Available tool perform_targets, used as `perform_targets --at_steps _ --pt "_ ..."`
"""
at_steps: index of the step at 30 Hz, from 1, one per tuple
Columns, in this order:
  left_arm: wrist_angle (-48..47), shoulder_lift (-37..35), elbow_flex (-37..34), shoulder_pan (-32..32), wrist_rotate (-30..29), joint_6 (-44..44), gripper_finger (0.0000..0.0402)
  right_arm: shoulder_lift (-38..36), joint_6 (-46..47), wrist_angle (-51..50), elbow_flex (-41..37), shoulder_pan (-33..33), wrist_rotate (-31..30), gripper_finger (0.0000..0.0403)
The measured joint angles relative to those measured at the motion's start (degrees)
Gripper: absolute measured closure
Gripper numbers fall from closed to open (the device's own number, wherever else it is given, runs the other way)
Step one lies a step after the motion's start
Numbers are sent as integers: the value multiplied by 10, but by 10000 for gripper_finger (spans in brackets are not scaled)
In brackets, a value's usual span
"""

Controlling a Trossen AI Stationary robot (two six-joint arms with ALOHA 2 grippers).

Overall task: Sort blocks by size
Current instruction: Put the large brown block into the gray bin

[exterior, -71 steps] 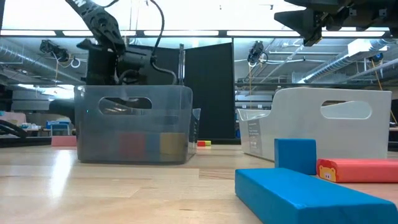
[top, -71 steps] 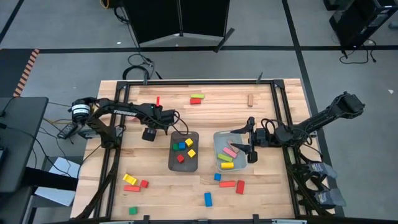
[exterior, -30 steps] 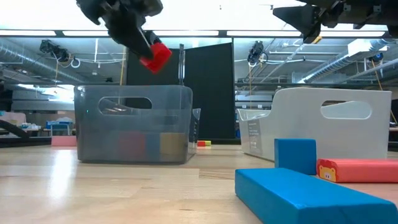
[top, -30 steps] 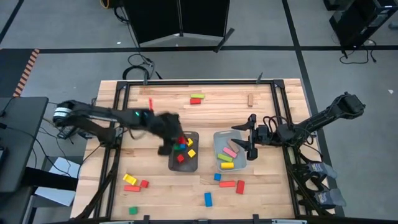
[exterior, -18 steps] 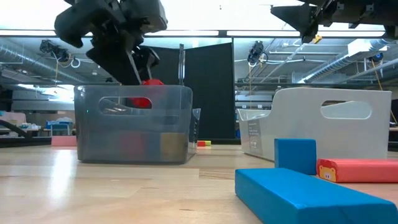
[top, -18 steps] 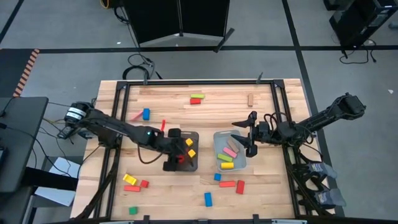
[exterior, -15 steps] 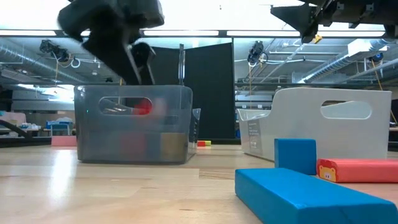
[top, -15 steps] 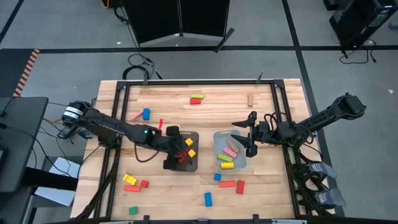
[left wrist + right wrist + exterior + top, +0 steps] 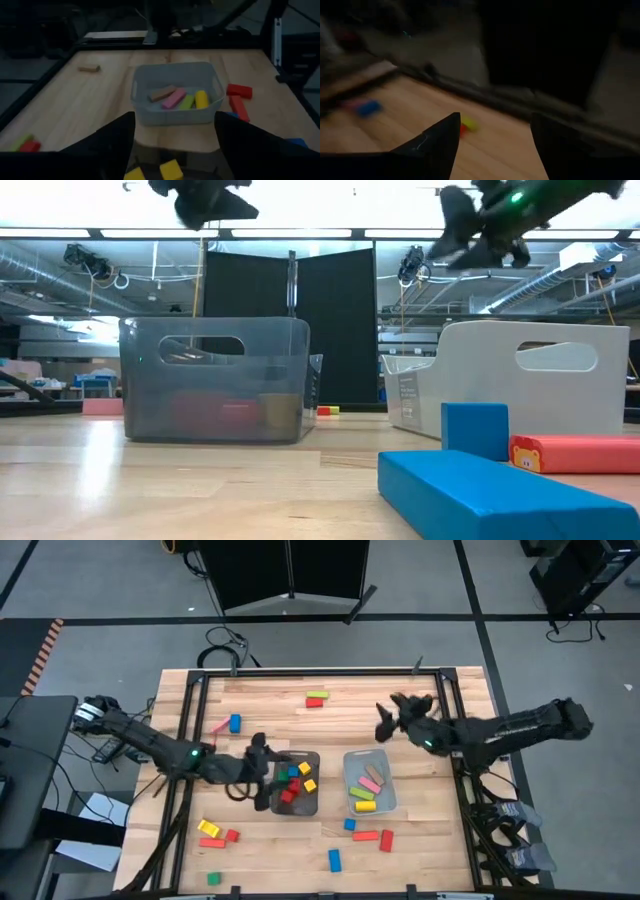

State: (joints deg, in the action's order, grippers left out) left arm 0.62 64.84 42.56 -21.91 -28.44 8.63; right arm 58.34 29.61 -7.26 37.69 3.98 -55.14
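The left gripper (image 9: 262, 772) hangs with fingers parted and empty at the dark grey plastic tray (image 9: 311, 804) of small coloured wooden cubes (image 9: 290, 783). The right gripper (image 9: 385, 718), parted and empty, is over the table's far side. The loose red wooden bar (image 9: 365, 836) looks light, stiff and smooth; I'd pinch it across its narrow middle.

Blocks (image 9: 289, 783) — red, blue, green, yellow; dark grey tray (image 9: 312, 806), pale tray (image 9: 390, 799).
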Motion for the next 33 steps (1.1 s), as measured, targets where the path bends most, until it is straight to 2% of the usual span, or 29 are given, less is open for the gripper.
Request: perform_targets --at_steps 3,7,11,16,24,33 --pt "60 -21 -44 -15 -37 16 124 32 102 -170 52 -78 52 151" --pt "134 -27 -80 -28 -59 24 124 81 150 -278 89 -188 127 151" --pt "181 -26 -91 -37 -76 21 124 127 146 -278 91 -279 201 150" --pt "180 -25 -91 -56 -96 21 124 181 143 -283 91 -348 248 142" --pt "177 -25 -91 -82 -144 21 124 266 140 -268 91 -400 264 131" --pt "178 -25 -91 -108 -171 25 124 349 128 -246 91 -443 312 152"
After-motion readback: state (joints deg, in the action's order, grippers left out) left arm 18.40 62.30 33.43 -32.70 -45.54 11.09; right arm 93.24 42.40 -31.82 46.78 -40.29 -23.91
